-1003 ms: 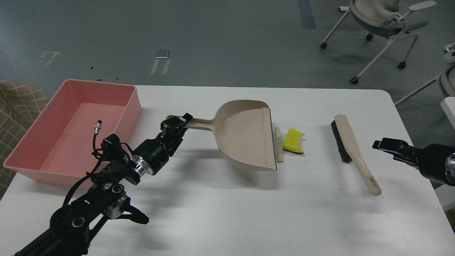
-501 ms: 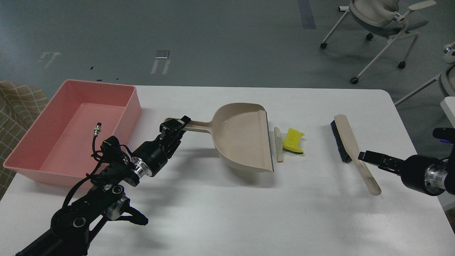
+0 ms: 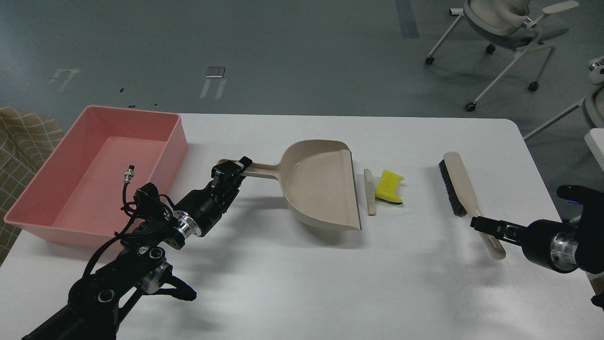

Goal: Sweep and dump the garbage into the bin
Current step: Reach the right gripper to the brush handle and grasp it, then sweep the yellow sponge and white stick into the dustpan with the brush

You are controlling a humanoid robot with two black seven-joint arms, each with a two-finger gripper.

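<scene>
The garbage lies mid-table: a pale bread slice (image 3: 370,191) on edge and a yellow sponge chunk (image 3: 390,186) just right of it. The beige dustpan (image 3: 321,189) sits left of them, its lip a small gap from the bread. My left gripper (image 3: 231,171) is shut on the dustpan's handle. The pink bin (image 3: 175,144) stands at the table's far left. A beige brush (image 3: 460,186) with black bristles lies to the right. My right gripper (image 3: 482,224) is at the brush's handle, seen side-on; I cannot tell its fingers apart.
The white table (image 3: 302,283) ends close behind my right arm at its right edge. Office chairs (image 3: 505,28) stand on the floor beyond the far right corner. A checked cloth (image 3: 23,141) is left of the bin.
My right gripper has moved left and down to the brush's handle. My left gripper has drawn the dustpan slightly left, opening a small gap to the bread slice.
</scene>
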